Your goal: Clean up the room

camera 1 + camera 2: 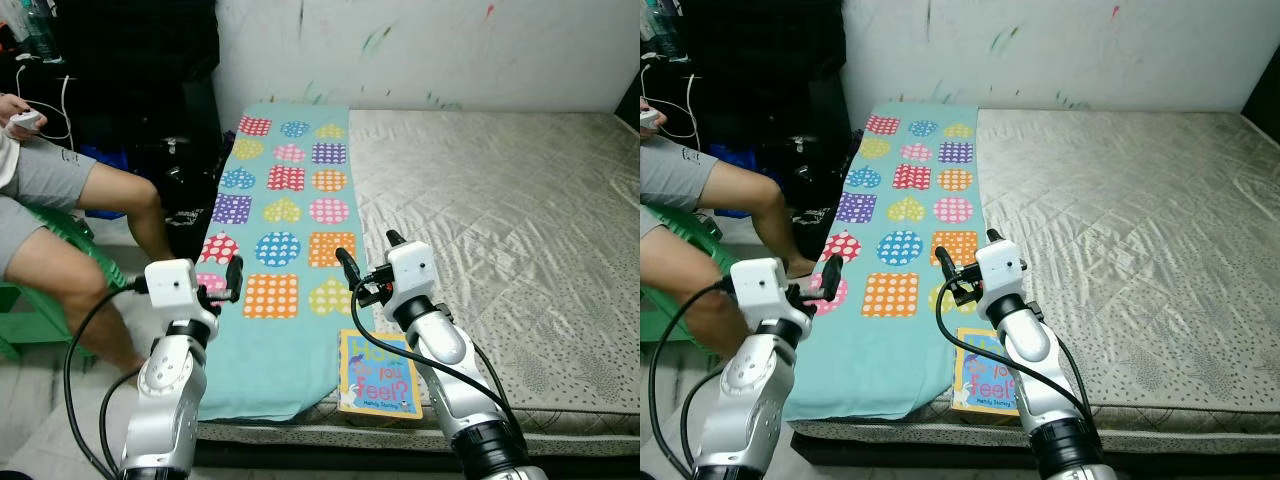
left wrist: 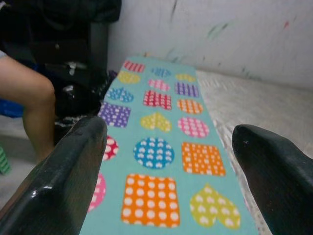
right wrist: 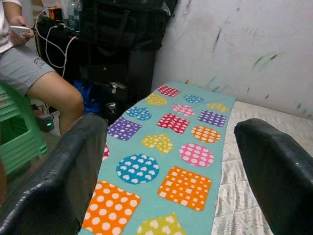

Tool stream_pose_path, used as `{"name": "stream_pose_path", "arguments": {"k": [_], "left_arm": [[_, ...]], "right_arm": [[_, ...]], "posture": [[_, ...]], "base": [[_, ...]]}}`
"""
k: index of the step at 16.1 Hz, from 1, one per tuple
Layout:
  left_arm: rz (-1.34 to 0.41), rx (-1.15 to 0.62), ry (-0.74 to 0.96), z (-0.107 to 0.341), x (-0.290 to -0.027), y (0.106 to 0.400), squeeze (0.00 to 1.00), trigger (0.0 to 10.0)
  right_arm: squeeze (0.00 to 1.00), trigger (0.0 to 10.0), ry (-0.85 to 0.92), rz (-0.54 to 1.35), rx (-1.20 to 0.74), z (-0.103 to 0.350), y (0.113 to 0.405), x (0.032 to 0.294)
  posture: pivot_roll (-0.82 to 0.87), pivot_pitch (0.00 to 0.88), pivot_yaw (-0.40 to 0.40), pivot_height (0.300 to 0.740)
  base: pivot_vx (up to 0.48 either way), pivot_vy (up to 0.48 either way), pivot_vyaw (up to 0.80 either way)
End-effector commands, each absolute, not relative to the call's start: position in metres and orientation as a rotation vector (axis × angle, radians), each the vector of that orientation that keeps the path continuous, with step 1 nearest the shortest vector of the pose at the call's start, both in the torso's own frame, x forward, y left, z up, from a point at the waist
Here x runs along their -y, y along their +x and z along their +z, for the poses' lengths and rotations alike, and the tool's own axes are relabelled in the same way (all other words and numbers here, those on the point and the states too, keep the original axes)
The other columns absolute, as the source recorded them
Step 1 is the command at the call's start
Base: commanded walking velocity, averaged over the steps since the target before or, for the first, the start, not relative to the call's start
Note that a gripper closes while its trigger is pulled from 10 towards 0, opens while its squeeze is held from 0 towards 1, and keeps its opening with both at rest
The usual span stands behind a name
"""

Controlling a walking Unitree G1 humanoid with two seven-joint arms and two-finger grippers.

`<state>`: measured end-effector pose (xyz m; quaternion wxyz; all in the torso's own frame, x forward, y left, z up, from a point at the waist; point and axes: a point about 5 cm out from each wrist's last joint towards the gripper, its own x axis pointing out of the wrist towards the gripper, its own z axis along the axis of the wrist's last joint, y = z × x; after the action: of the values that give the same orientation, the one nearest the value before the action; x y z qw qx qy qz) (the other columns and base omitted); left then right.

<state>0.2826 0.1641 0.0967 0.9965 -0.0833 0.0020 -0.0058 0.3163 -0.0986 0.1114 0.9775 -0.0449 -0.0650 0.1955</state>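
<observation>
A teal blanket (image 1: pixel 300 180) printed with bright dotted hearts, squares and circles lies along the left side of a bare grey mattress (image 1: pixel 500 210). Beside the blanket's front corner, a yellow and blue children's book (image 1: pixel 380 374) lies flat at the mattress's front edge. My left gripper (image 1: pixel 232 280) is raised over the blanket's front left part, open and holding nothing. My right gripper (image 1: pixel 368 252) hovers open and holding nothing high above the book, over the blanket's right edge. In both wrist views, the black fingers (image 2: pixel 73 166) (image 3: pixel 274 166) frame the blanket with a wide gap between them.
A person (image 1: pixel 60 200) sits on a green stool (image 1: pixel 50 290) at the left, close to my left arm, holding a white device with cables. Dark bags (image 1: pixel 150 80) are stacked by the wall behind. A scribbled white wall (image 1: pixel 420 50) backs the mattress.
</observation>
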Motion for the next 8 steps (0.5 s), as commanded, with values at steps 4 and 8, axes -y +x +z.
{"name": "stream_pose_path", "arguments": {"k": [4,8], "left_arm": [[-0.041,-0.019,-0.171,0.093,-0.154,0.275,0.00,10.0],[-0.063,-0.016,-0.188,0.094,-0.144,0.278,0.00,10.0]], "right_arm": [[0.00,10.0,-0.101,0.398,0.124,0.108,0.312,0.100],[0.00,10.0,-0.135,0.413,0.124,0.107,0.310,0.101]], "posture": [[-0.01,0.018,-0.009,0.740],[-0.02,0.032,-0.025,0.740]], "base": [[0.000,0.000,0.00],[0.000,0.000,0.35]]}}
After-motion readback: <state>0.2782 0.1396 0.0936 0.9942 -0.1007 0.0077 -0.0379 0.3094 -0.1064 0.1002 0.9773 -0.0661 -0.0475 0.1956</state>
